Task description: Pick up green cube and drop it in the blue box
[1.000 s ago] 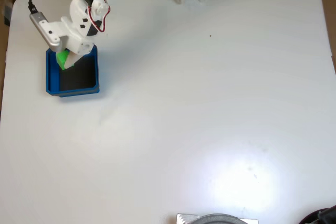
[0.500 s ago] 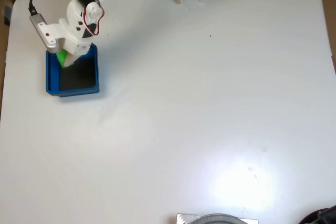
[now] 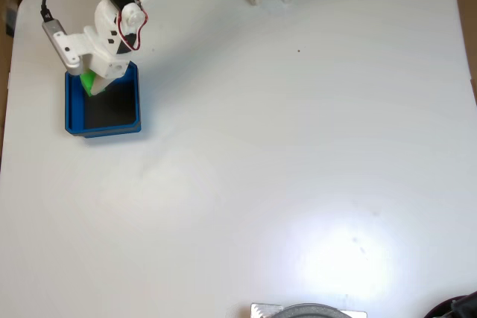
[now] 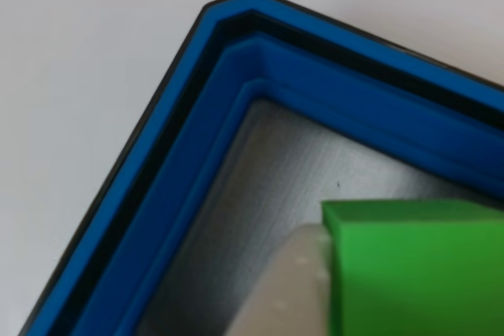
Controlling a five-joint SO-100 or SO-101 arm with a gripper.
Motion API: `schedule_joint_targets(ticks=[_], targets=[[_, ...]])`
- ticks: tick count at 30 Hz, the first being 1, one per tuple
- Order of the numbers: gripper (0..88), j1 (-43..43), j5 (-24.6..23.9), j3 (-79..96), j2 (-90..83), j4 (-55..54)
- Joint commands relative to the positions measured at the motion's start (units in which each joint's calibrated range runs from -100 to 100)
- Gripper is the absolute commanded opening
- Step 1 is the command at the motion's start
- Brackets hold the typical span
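Hovering over blue box at counter's top-left in fixed view, pincer was clenched on green cube. Cube sat above box's upper-left corner, near wall. Risk: release there could clip rim, bounce cube out.

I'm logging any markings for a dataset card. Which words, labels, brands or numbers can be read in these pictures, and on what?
None can be read.
The green cube has plain faces.
The blue box bears no label on its walls or floor.
The arm shows dark marks in the fixed view, too small to read as text.
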Motion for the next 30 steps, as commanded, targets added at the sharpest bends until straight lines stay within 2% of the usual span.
schedule_joint_targets(ticks=[1,15,22,30], targets=[[2.3,0.6,-0.1,-3.2,-0.9,-1.4],[19.4,0.6,-0.1,-3.2,-0.9,-1.4],[24.0,0.6,-0.1,-3.2,-1.1,-1.4],[23.9,1.0,0.3,-1.7,-4.4,-1.4]])
